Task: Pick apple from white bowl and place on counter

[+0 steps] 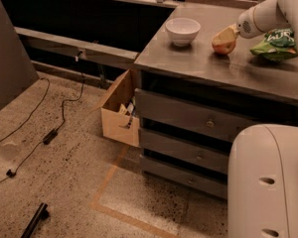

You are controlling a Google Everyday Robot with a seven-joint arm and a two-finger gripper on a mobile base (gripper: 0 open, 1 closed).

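Note:
The white bowl (183, 30) stands empty on the grey counter (203, 66), near its back left. The apple (223, 44), pinkish-red and orange, is low down at the counter, to the right of the bowl, apart from it. My gripper (227, 35) comes in from the upper right on a white arm and is opening around the apple, its pale fingers (230, 32) covering the apple's top. I cannot tell whether the apple rests on the counter or hangs just above it.
A green and white snack bag (275, 45) lies on the counter right of the apple. The cabinet has three knobbed drawers (208, 124). A tan cardboard box (120, 110) stands on the floor at its left. Cables (49, 133) run over the floor. My white base (268, 182) fills the lower right.

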